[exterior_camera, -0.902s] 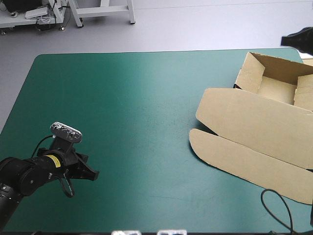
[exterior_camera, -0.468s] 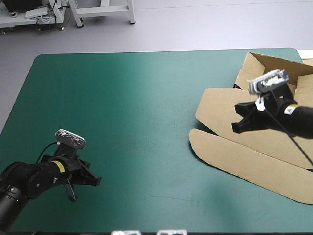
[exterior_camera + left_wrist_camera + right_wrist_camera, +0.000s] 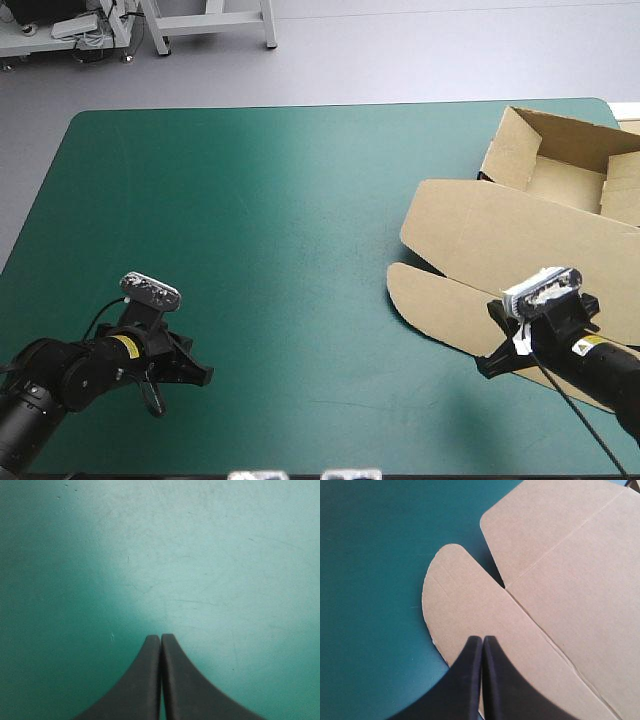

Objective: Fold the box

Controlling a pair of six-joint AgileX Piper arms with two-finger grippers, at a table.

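Swung nearward over the box (image 3: 520, 240), the right claw (image 3: 487, 364) is clenched, like the left claw (image 3: 205, 376).

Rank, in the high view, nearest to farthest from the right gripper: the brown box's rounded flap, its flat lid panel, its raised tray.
1. Rounded brown flap: directly beneath the right gripper.
2. Flat brown lid panel: just beyond the flap.
3. Raised brown tray: farthest, at the far right.

Teal-green table (image 3: 260, 220), brown box (image 3: 520, 250), perhaps overhanging

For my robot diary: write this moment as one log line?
box: walls up, lid flat | left gripper: shut, over teal-green cover | right gripper: shut, over rounded flap
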